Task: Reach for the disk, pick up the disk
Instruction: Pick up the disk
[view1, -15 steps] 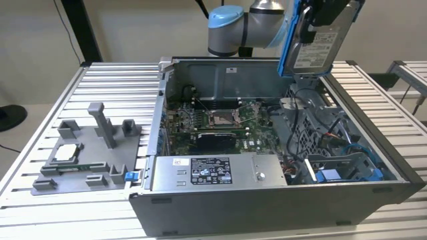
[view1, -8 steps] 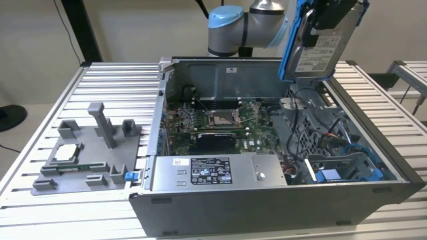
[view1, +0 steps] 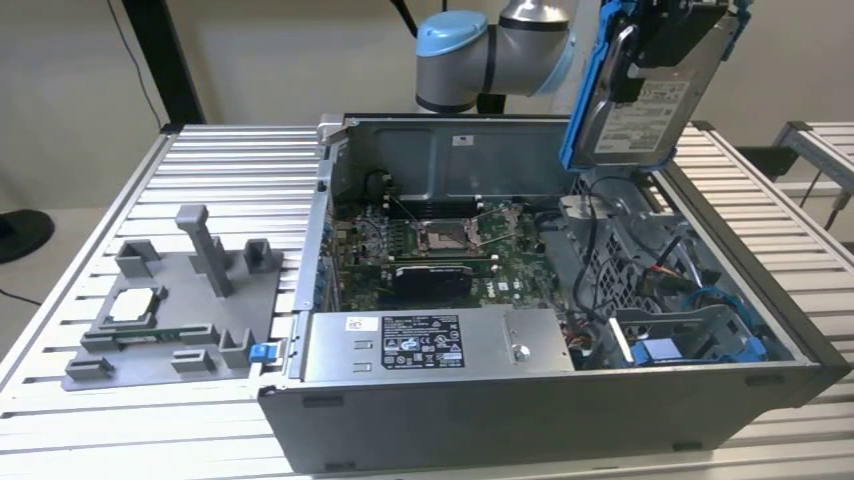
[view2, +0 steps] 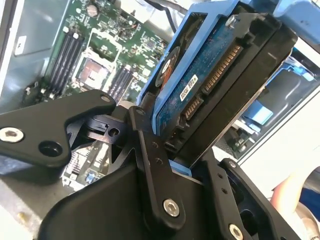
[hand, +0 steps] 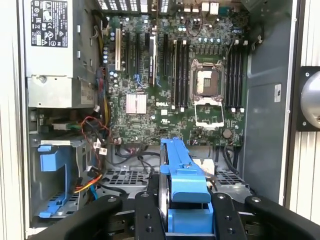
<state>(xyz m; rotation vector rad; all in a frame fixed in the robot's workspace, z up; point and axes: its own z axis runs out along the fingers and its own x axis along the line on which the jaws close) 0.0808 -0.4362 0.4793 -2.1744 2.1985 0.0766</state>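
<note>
**Disk up and clear of the case**

The disk (view1: 641, 105) hangs high above the open case (view1: 534, 400), label facing the exterior view, blue rails (view1: 589, 95) down its sides. In the second wrist view the disk (view2: 220, 80) sits edge-on between the black fingers (view2: 150, 160), connector side showing. So the claw (view1: 677, 40) is clamped on the disk; the first wrist view shows the claw (hand: 186, 210) gripping its blue rail (hand: 180, 170) from both sides.

Below lies the motherboard (hand: 175, 75), the grey power supply (view1: 427, 345) at the case's near wall, and an empty blue bay (hand: 50, 180). On the tabletop (view1: 200, 160), a grey fixture (view1: 167, 310) sits well apart.

My read: the reach is done and the pickup looks complete. Any next move calls for a firm hold and clearance from the case walls and cables (hand: 92, 145).
</note>
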